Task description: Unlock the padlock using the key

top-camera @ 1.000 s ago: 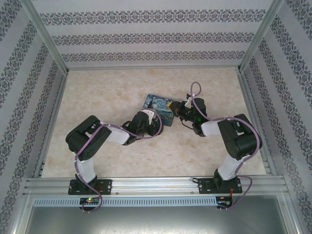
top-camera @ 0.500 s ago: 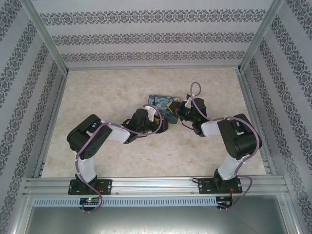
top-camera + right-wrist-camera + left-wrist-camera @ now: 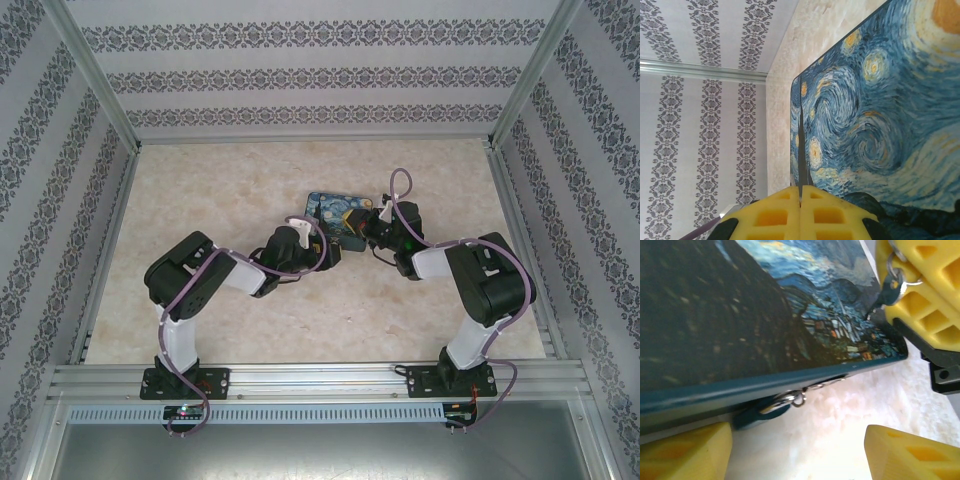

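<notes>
Right end effector [image 3: 800, 190] clenched on key [image 3: 801, 147] (blade edge-on). Left end effector [image 3: 797, 442] released, padlock [image 3: 757, 416] between fingers, under box [image 3: 790, 325] edge.

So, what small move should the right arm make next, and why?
Probably lower the key toward the padlock. The shut right fingers hold the key up at the box lid, while the padlock hangs under its front edge, before the open left fingers.

Damask-striped walls [image 3: 300, 75] enclose a pale marbled tabletop [image 3: 220, 190].

No readable text anywhere, as far as the blurred box [image 3: 740, 305] shows.
</notes>
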Robot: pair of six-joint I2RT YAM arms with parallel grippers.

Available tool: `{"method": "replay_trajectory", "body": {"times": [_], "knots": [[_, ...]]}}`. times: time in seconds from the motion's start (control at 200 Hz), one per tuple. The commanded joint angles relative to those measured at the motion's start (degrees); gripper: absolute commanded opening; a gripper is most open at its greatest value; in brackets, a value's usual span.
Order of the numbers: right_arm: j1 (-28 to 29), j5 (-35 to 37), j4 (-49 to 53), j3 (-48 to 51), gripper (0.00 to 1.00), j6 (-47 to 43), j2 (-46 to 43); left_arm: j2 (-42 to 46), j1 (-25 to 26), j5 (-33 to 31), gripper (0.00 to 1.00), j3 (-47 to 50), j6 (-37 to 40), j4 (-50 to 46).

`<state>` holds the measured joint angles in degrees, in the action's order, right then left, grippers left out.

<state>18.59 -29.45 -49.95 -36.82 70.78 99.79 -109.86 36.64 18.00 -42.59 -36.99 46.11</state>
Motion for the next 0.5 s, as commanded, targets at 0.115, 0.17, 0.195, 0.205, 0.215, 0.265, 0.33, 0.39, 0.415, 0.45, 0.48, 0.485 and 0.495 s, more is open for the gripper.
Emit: {"method": "replay_trajectory", "body": {"times": [0.115, 0.17, 0.195, 0.205, 0.215, 0.265, 0.33, 0.39, 0.415, 0.45, 0.48, 0.485, 0.495], "knots": [[-0.7, -0.42, -1.46, -0.8, 0.0, -0.21, 0.74, 2.82, -0.17, -6.1, 0.71, -1.92, 10.71, -11.68], [-0.75, -0.43, -1.48, -0.8, 0.0, -0.21, 0.84, 2.48, -0.1, -6.07, 0.71, -2.9, 12.27, -12.77], [-0.8, -0.43, -1.55, -0.8, 0.0, -0.14, 0.85, 2.18, -0.08, -6.1, 0.71, -3.32, 12.79, -13.14], [-0.8, -0.43, -1.59, -0.8, 0.0, -0.15, 0.85, 2.08, -0.01, -6.06, 0.71, -3.52, 12.99, -13.28], [-0.83, -0.43, -1.63, -0.76, 0.0, -0.15, 0.89, 1.99, 0.0, -5.96, 0.71, -3.7, 13.13, -13.38], [-0.81, -0.43, -1.71, -0.88, 0.0, -0.1, 1.1, 1.31, 0.1, -5.5, 0.71, -4.47, 13.82, -13.72], [-0.8, -0.52, -1.94, -0.89, 0.0, 0.01, 1.38, 0.5, 0.18, -4.58, 0.71, -5.43, 14.25, -13.6], [-0.82, -0.5, -2.08, -0.97, 0.0, 0.12, 1.62, -0.32, 0.4, -3.62, 0.71, -6.25, 14.38, -13.35], [-0.79, -0.51, -2.08, -1.0, 0.0, 0.14, 1.76, -0.78, 0.44, -3.19, 0.71, -6.61, 14.32, -13.03], [-0.8, -0.52, -2.16, -1.04, 0.0, 0.15, 1.9, -1.31, 0.57, -2.41, 0.71, -7.01, 14.23, -12.89], [-0.83, -0.6, -2.23, -1.06, 0.0, 0.24, 2.06, -1.72, 0.68, -1.8, 0.71, -7.39, 14.06, -12.7], [-0.79, -0.6, -2.24, -1.06, 0.0, 0.24, 2.07, -1.78, 0.74, -1.73, 0.71, -7.49, 14.06, -12.66], [-0.82, -0.58, -2.25, -1.06, 0.0, 0.28, 2.12, -2.0, 0.76, -1.56, 0.71, -7.64, 14.03, -12.52]]}}
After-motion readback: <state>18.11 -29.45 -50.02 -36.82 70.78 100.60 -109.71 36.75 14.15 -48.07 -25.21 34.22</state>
